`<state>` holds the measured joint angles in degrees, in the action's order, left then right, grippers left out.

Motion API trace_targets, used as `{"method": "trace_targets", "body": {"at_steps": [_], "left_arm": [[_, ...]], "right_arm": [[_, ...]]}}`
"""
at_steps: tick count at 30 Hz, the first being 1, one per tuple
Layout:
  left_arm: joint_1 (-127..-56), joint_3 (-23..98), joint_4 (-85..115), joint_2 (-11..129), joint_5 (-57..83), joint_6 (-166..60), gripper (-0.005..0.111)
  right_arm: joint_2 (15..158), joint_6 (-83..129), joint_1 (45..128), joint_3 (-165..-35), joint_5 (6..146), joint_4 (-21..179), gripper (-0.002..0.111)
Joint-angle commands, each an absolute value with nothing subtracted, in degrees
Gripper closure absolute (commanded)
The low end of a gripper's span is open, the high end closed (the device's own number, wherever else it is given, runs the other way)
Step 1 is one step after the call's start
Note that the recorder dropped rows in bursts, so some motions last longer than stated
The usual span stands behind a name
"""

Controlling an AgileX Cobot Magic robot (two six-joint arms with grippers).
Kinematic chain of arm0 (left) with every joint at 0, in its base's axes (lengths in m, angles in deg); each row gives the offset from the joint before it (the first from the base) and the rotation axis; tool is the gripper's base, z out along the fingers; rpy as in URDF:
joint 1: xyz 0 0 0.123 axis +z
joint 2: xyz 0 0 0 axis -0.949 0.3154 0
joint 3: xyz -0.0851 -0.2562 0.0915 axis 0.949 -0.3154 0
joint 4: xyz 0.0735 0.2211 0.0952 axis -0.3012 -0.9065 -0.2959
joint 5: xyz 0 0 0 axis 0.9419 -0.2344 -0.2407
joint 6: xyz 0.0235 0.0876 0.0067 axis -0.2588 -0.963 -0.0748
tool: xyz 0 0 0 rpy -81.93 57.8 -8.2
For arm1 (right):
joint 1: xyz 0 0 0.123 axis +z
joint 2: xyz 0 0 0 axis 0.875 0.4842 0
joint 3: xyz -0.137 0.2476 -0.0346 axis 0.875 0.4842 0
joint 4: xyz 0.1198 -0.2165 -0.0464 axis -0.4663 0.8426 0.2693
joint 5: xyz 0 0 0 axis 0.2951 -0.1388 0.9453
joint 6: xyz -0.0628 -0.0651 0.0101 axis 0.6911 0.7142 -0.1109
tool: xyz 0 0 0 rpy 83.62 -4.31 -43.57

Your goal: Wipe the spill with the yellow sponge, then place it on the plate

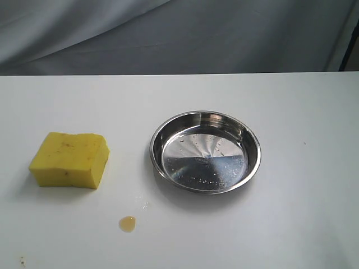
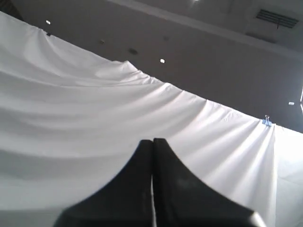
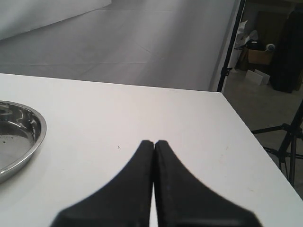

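Risks: spill tiny, so sponge pass may miss it or only smear. Soft foam may squash and slip in off-centre pinch. Careless drop may nudge plate.
Left claw together, empty, facing backdrop; sponge and spill not in its view.
Right claw together, empty, over tabletop; plate off to side, apart.
Sponge on tabletop left of plate, apart; spill near sponge, toward camera.
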<state>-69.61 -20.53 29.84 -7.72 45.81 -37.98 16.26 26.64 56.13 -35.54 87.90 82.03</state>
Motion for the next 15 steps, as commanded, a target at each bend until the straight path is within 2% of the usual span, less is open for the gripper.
{"method": "trace_targets", "body": {"at_steps": [1, 10, 15], "left_arm": [[-69.9, -12.4, 27.1, 4.1, 43.7, -38.7, 0.106], [-69.9, 9.6, 14.6, 31.6, 47.2, -42.1, 0.106], [-69.9, 18.2, 14.6, 39.2, 38.0, -42.2, 0.106]], "right_arm": [[15.9, 26.6, 55.9, -35.4, 87.2, 82.4, 0.108], [15.9, 26.6, 55.9, -35.4, 87.2, 82.4, 0.108], [15.9, 26.6, 55.9, -35.4, 87.2, 82.4, 0.108]]}}
